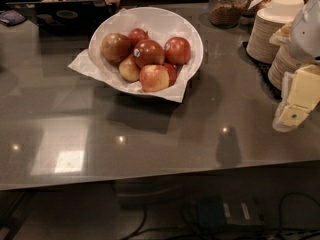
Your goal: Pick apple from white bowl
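Counter (150, 139): apple (178, 50) far L of end effector (296, 104)

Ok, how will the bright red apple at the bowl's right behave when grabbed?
Likely slippery: the apple looks glossy and round. Piled on other apples in the white bowl, it may roll if nudged. The gripper is far right, apart from it.

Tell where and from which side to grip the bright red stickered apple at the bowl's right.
Likely from above, taking the apple across its round middle: it tops the pile by the white bowl rim, top exposed, a darker apple against its left. The gripper hangs at right, beside stacked bowls.
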Motion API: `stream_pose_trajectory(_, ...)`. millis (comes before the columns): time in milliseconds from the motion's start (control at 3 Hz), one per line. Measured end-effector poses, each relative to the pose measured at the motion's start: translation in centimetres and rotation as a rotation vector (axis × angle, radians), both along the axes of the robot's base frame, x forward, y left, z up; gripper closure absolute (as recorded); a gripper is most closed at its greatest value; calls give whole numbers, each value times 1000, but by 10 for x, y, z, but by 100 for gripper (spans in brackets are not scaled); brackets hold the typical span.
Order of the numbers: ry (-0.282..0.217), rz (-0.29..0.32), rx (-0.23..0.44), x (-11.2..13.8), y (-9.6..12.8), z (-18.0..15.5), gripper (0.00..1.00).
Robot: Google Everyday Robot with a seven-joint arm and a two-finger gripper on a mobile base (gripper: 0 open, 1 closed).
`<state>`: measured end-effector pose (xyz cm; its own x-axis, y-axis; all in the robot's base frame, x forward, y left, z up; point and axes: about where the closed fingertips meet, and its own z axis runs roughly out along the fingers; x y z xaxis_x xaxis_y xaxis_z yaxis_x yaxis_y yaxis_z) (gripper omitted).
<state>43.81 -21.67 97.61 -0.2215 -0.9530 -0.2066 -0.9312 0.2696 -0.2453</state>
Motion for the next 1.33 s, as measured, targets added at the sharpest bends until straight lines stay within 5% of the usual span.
stream_pose_trajectory(333, -1, 0, 0, 0, 0, 0, 0)
stream_pose_trajectory(667, -51, 24, 13, 15, 9, 7, 0)
stream_pose_trajectory(1333, -183, 159, 78, 66, 49, 6, 0)
